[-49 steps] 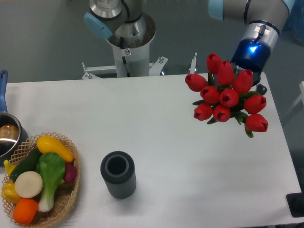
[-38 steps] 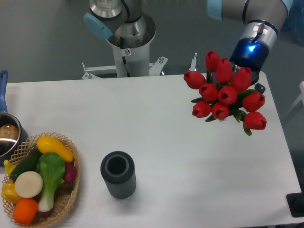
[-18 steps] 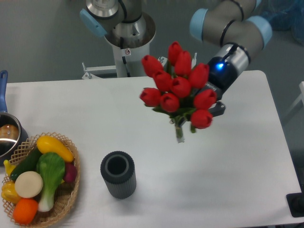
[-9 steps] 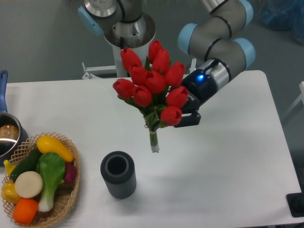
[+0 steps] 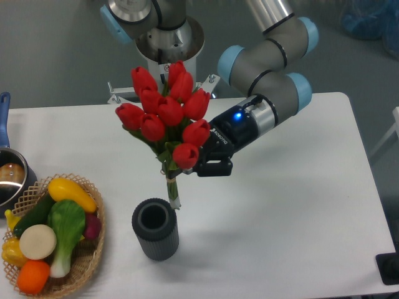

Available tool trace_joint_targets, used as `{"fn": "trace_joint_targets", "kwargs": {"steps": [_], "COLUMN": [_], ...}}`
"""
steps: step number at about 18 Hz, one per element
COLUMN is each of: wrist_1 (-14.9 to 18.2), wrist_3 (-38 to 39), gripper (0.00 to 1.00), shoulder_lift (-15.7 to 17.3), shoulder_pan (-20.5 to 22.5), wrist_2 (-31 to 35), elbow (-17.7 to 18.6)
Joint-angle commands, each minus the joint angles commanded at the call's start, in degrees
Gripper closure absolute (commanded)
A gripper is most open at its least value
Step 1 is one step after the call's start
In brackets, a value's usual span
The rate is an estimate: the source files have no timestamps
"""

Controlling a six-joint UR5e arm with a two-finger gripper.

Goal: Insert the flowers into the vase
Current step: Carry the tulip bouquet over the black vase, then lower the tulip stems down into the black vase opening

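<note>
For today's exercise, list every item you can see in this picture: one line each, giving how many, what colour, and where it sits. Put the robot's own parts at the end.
flowers: one bunch of about ten red tulips with green stems, held in the air, stem ends just above the vase's right rim
vase: one, dark grey, ribbed, upright on the table, front centre-left
wicker basket: one, tan, front left corner
toy vegetables: several, yellow, green, orange, cream and purple, piled in the basket
steel pot: one, blue handle, left edge, partly cut off
table: one, white
gripper: one, black, shut on the stems; fingertips partly hidden behind the blooms
robot arm: one, grey with light blue joints, reaching from the back
</note>
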State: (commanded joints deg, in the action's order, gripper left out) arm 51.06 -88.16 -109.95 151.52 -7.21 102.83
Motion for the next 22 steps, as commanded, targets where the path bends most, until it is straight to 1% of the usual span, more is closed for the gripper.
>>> {"fn": "trace_joint_targets", "kwargs": {"steps": [3, 5, 11, 15, 17, 22], "wrist_1": [0.00, 0.00, 0.09, 0.09, 0.00, 0.00], "wrist_3": [-0.09, 0.00, 0.00, -0.09, -0.09, -0.17], "gripper": [0.86, 0.86, 0.86, 0.86, 0.86, 0.85], "shoulder_lift": [-1.14, -1.32, -1.93, -3.08, -3.95, -4.57], "shoulder_pan": [-0.44, -1.49, -1.85, -2.46, -2.64, -2.81], "wrist_2": [0.00, 0.00, 0.00, -0.09, 0.00, 0.00], "elbow": [-0.27, -0.35, -0.53, -0.53, -1.14, -0.97]}}
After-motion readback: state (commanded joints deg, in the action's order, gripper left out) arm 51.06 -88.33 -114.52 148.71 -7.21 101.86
